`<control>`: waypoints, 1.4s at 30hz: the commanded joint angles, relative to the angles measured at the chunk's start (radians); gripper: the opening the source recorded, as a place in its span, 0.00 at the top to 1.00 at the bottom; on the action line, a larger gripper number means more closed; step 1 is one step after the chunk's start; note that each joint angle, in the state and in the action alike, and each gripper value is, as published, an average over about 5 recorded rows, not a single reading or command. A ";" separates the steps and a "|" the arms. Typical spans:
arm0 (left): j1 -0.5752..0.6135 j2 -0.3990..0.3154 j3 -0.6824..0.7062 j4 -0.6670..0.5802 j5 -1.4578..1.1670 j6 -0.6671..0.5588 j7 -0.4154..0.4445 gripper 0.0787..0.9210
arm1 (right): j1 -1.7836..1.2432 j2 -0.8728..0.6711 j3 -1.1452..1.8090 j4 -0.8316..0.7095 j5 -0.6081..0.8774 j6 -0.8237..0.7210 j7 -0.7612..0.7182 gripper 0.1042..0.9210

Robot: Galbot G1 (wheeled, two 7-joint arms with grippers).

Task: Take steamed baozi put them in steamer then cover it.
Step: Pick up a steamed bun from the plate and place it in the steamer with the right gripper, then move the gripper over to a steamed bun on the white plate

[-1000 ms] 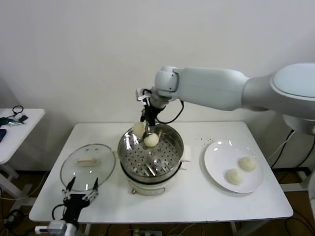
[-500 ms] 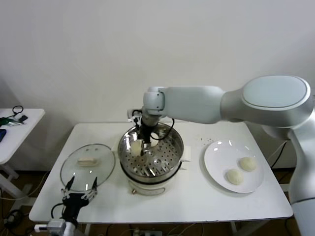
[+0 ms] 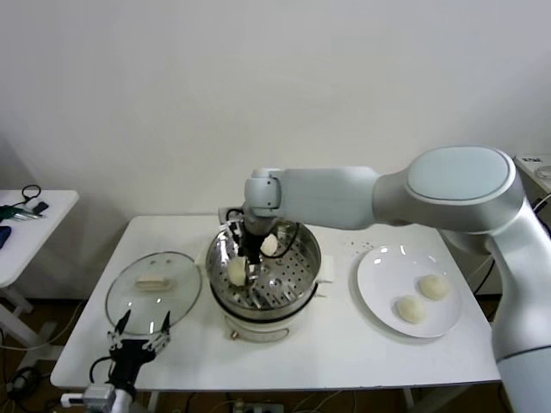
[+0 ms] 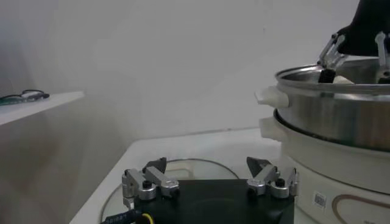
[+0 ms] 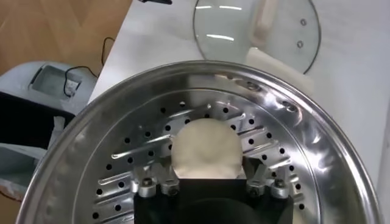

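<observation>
Right gripper (image 3: 244, 268): lower than a second ago, now inside shiny round steel steamer (image 3: 306, 258), frame centre, opening around creamy-white round dough bun (image 5: 204, 150).
Second bun (image 3: 269, 245): on the perforated tray behind.
Left gripper (image 3: 140, 331): unmoved, spread wide, lower left.

A: Colours? The steamer (image 3: 263, 274) is shiny silver, its tray dotted with holes, on a cream base.

B: Baozi (image 3: 236, 271) creamy white (like the plate (image 3: 379, 297)); table (image 3: 344, 344) white.
</observation>
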State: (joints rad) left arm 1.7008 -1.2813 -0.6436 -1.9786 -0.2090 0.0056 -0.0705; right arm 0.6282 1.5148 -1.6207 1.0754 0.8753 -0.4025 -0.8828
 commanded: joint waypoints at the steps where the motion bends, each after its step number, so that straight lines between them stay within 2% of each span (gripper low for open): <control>1: 0.001 -0.002 -0.001 0.001 0.001 0.001 0.000 0.12 | 0.013 -0.011 0.006 0.004 -0.016 -0.003 -0.005 0.12; 10: 0.018 -0.004 -0.009 -0.004 -0.001 -0.002 -0.003 0.12 | 0.198 -0.139 -0.012 0.077 0.002 0.056 -0.096 0.12; 17: 0.023 -0.004 -0.010 -0.003 0.000 -0.004 -0.004 0.12 | 0.284 -0.345 -0.035 0.214 -0.019 0.075 -0.124 0.12; 24: 0.021 -0.028 -0.005 -0.016 0.006 0.008 -0.004 0.12 | 0.287 -0.576 -0.064 0.329 -0.225 0.109 -0.187 0.12; 30: 0.031 -0.029 -0.021 -0.012 0.004 0.006 -0.005 0.12 | 0.198 -0.734 -0.042 0.367 -0.401 0.118 -0.191 0.12; 42: 0.042 -0.057 -0.037 -0.016 0.034 0.009 -0.007 0.12 | -0.110 -0.890 0.115 0.327 -0.673 0.150 -0.184 0.12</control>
State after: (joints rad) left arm 1.7410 -1.3281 -0.6776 -1.9934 -0.1860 0.0136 -0.0784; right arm 0.7188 0.7921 -1.5983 1.3844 0.4233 -0.2683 -1.0645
